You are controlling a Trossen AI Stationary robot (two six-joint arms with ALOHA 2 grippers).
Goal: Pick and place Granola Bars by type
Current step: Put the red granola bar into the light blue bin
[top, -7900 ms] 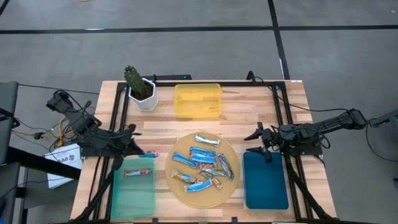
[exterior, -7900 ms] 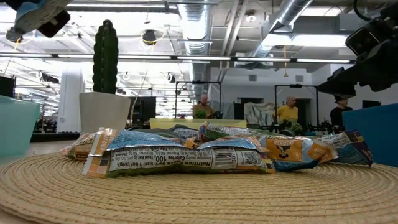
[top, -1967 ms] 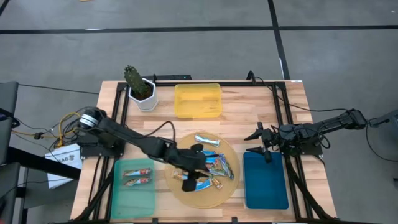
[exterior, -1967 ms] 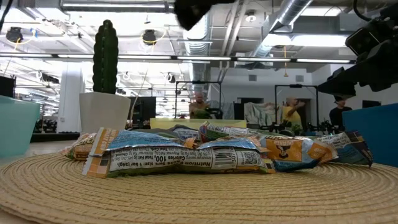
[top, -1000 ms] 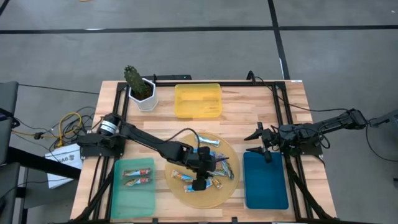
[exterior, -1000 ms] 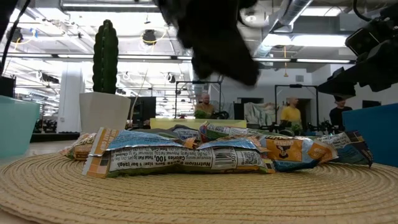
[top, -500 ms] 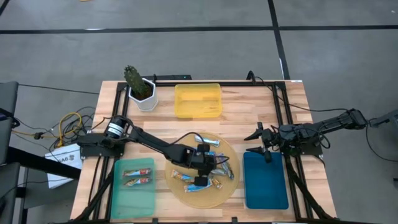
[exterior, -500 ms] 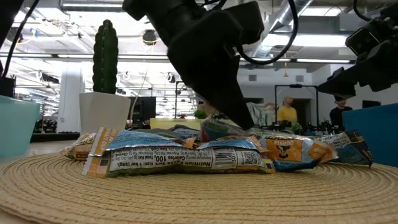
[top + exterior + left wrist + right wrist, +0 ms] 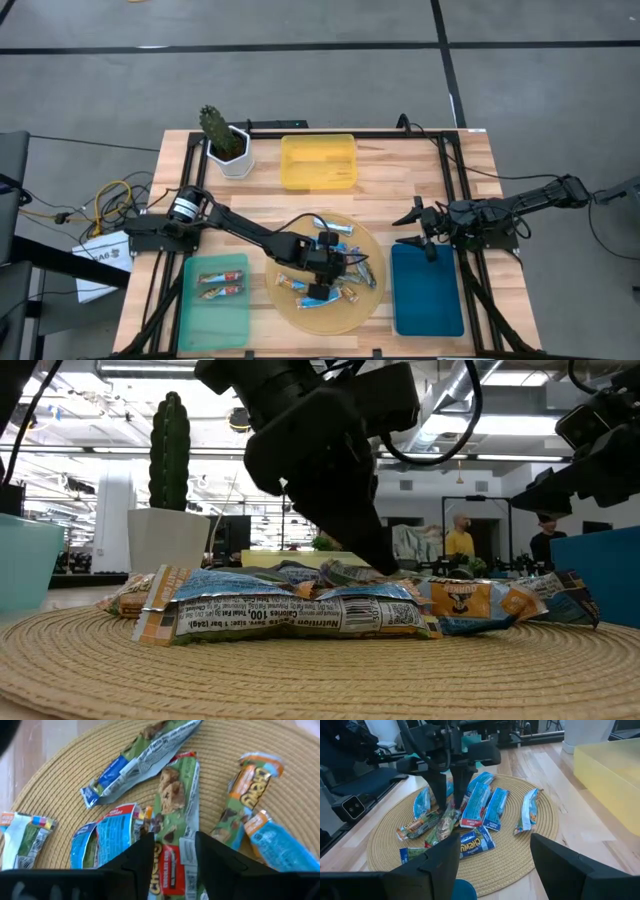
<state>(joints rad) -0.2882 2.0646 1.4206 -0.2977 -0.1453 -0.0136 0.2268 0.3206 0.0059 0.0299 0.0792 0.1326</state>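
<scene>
Several wrapped granola bars (image 9: pixel 335 255) lie in a loose pile on a round woven mat (image 9: pixel 290 312) at the table's middle. Two more bars (image 9: pixel 222 284) lie in the teal tray (image 9: pixel 205 320) at the near left. My left gripper (image 9: pixel 318 293) is open and points down into the pile. In the left wrist view (image 9: pixel 172 851) its fingers stand on either side of a green-wrapped bar (image 9: pixel 175 815) that lies flat on the mat. It also shows in the low view (image 9: pixel 380 560). My right gripper (image 9: pixel 420 236) is open and empty above the far left corner of the dark blue tray (image 9: pixel 430 300). My left gripper comes from above, pointing down, with its fingers (image 9: pixel 145 854) across the green bar's near end (image 9: pixel 172 840), one on each long side. The bar lies flat on the mat. I cannot tell whether the fingers touch it.
A yellow tray (image 9: pixel 318 162) stands at the far middle, and a cactus in a white pot (image 9: pixel 228 145) at the far left. Other bars, blue-white (image 9: pixel 135 765) and orange (image 9: pixel 247 785), lie close around the green one. People show in the room beyond the table (image 9: pixel 460 540).
My left gripper has come down from above the mat into the pile of bars, and its fingertips now reach the level of the wrappers. The right arm has kept still.
</scene>
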